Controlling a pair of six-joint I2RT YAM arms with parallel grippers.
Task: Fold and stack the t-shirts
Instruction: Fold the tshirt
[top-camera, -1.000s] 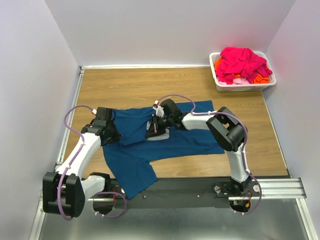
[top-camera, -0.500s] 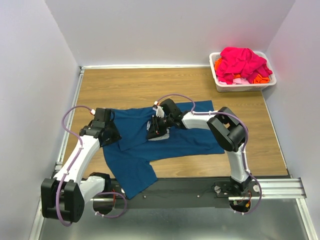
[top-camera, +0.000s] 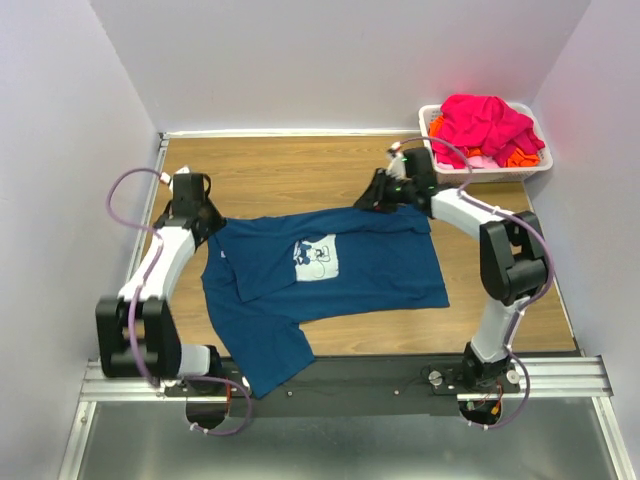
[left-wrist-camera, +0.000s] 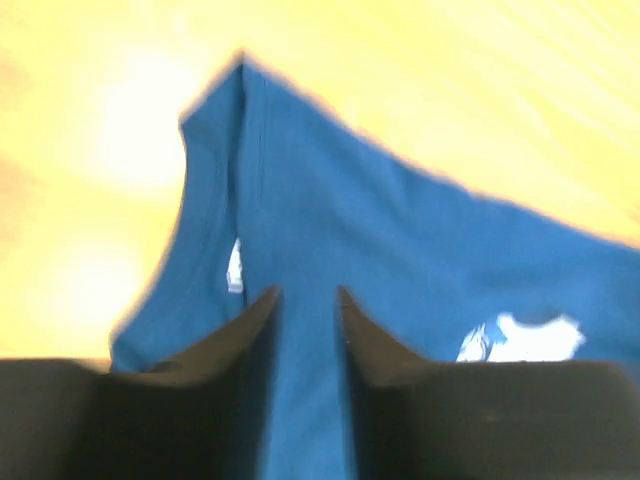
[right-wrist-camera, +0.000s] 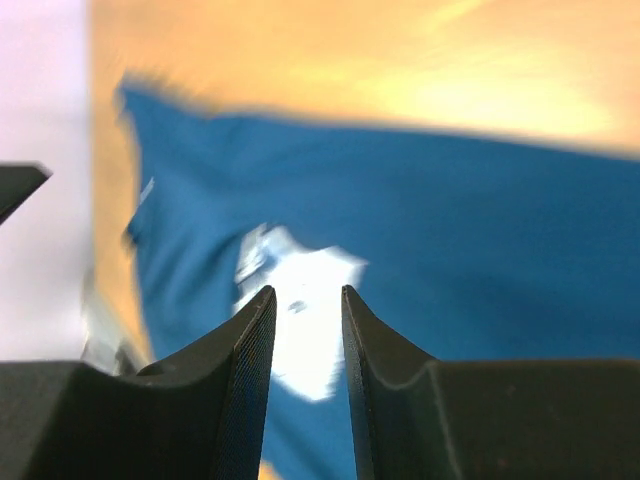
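Note:
A dark teal-blue t-shirt (top-camera: 380, 265) lies spread on the wooden table, its pale chest print (top-camera: 318, 258) facing up. One part hangs over the near edge. My left gripper (top-camera: 208, 225) is at the shirt's far-left corner. Its jaws are a little apart in the left wrist view (left-wrist-camera: 305, 292), with blue cloth (left-wrist-camera: 400, 230) showing through the gap. My right gripper (top-camera: 372, 200) is at the shirt's far edge. Its jaws are a little apart in the right wrist view (right-wrist-camera: 305, 290), with the print (right-wrist-camera: 310, 265) seen beyond them. Magenta-pink shirts (top-camera: 485, 125) and orange ones (top-camera: 520, 157) lie in a heap.
A white plastic basket (top-camera: 440, 170) at the back right corner holds the pink and orange heap. Pale walls close in the table on the left, back and right. A metal rail (top-camera: 560, 375) runs along the near edge.
My right gripper has left the shirt's middle, uncovering the print, and moved to the far edge. My left gripper has moved back and left to the shirt's corner.

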